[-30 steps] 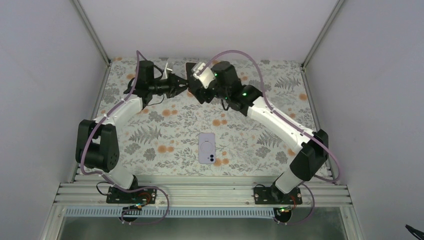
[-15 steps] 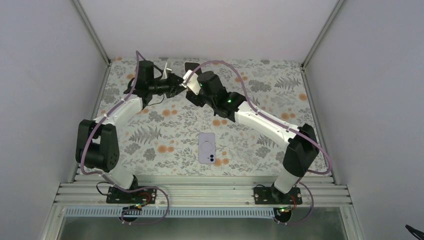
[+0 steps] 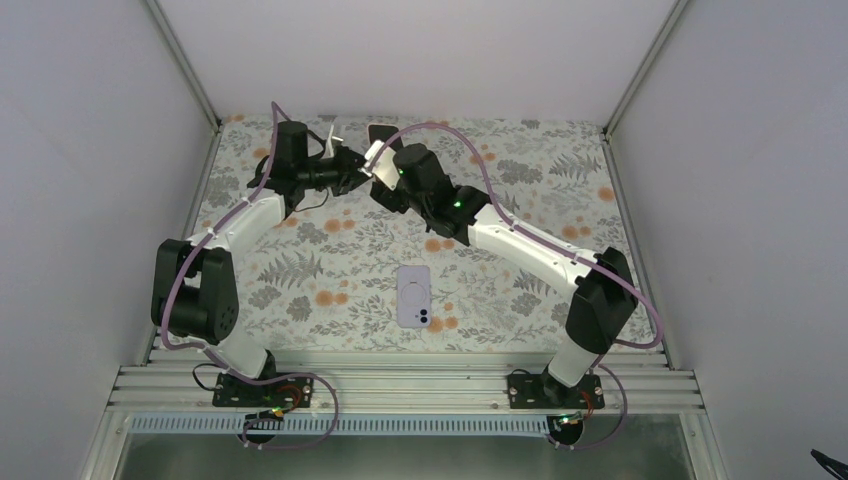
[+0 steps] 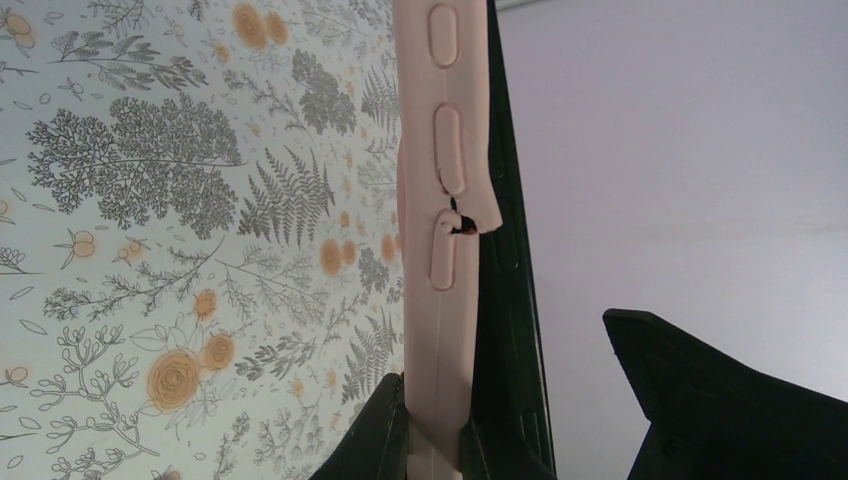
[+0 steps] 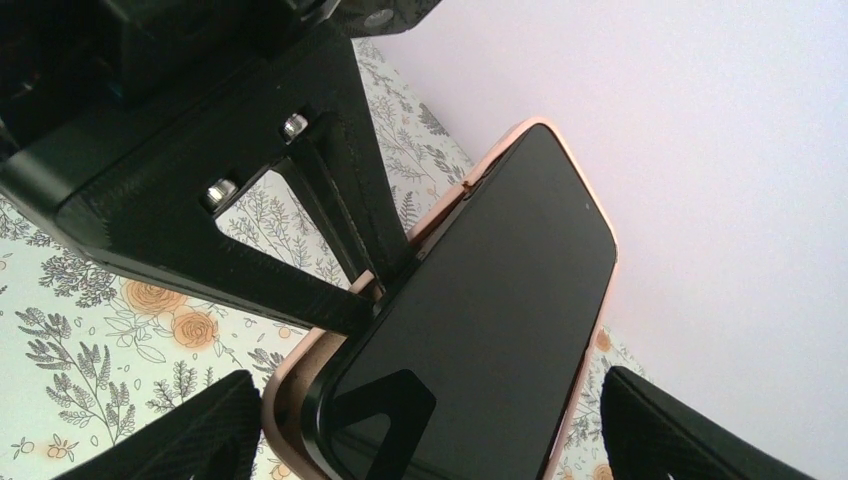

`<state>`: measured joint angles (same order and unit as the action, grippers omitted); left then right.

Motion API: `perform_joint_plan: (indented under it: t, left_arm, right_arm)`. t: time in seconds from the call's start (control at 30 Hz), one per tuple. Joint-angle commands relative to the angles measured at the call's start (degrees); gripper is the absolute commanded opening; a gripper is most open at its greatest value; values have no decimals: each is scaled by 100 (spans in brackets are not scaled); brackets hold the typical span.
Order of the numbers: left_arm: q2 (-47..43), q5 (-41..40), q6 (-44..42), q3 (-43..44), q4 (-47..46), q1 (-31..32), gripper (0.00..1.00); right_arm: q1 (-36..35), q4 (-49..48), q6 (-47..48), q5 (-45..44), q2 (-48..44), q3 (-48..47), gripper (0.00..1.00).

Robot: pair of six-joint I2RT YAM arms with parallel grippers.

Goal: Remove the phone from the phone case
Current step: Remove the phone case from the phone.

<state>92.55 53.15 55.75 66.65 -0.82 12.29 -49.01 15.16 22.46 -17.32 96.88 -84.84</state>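
The pink phone case (image 4: 440, 150) is held on edge above the far table, with the black phone (image 4: 505, 260) still in it. My left gripper (image 4: 432, 410) is shut on the case's side edge. In the right wrist view the phone (image 5: 500, 290) faces the camera, and its near corner has lifted out of the case (image 5: 290, 400). My right gripper (image 5: 432, 380) is open, one finger on each side of the phone, touching neither. In the top view both grippers, left (image 3: 355, 163) and right (image 3: 380, 160), meet at the phone (image 3: 378, 135).
A lilac phone or case (image 3: 413, 296) lies flat on the floral table (image 3: 300, 270) in the middle, nearer the arm bases. The white back wall is close behind the grippers. A black finger (image 4: 720, 410) stands apart to the right of the phone.
The right arm shifted slightly left, turning and lowering its open gripper a little at the phone held by the left gripper. In the last half second nothing visibly moved.
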Motion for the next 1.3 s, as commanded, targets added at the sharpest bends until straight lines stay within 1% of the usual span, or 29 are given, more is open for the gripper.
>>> perform_joint_plan:
  t: [0.0, 0.27, 0.4, 0.5, 0.63, 0.87, 0.93, 1.07, 1.2, 1.27]
  left_arm:
    - [-1, 134, -108, 189, -111, -36, 2]
    - [-7, 143, -116, 198, -102, -36, 2]
    - [-2, 108, -164, 178, -68, -39, 2]
    - [13, 95, -169, 182, -66, -48, 2]
    - [34, 114, -174, 203, -50, -52, 2]
    - [39, 126, -163, 214, -59, -52, 2]
    - [43, 129, -154, 209, -59, -56, 2]
    - [44, 132, -160, 208, -66, -58, 2]
    - [52, 145, -147, 207, -75, -55, 3]
    - [41, 164, -134, 192, -91, -57, 2]
  right_arm:
    - [58, -95, -65, -154, -103, -169, 80]
    - [84, -233, 48, -311, -30, -150, 78]
    - [152, 119, -189, 212, -117, -371, 82]
    - [159, 291, -252, 335, -117, -481, 83]
    - [157, 224, -223, 380, -349, -355, 82]
    - [157, 172, -203, 360, -205, -279, 81]
    - [163, 161, -167, 306, -18, -262, 81]
    - [156, 164, -186, 387, -23, -234, 82]
    - [155, 77, -192, 381, -4, -28, 83]
    - [155, -81, -126, 230, 13, 101, 82]
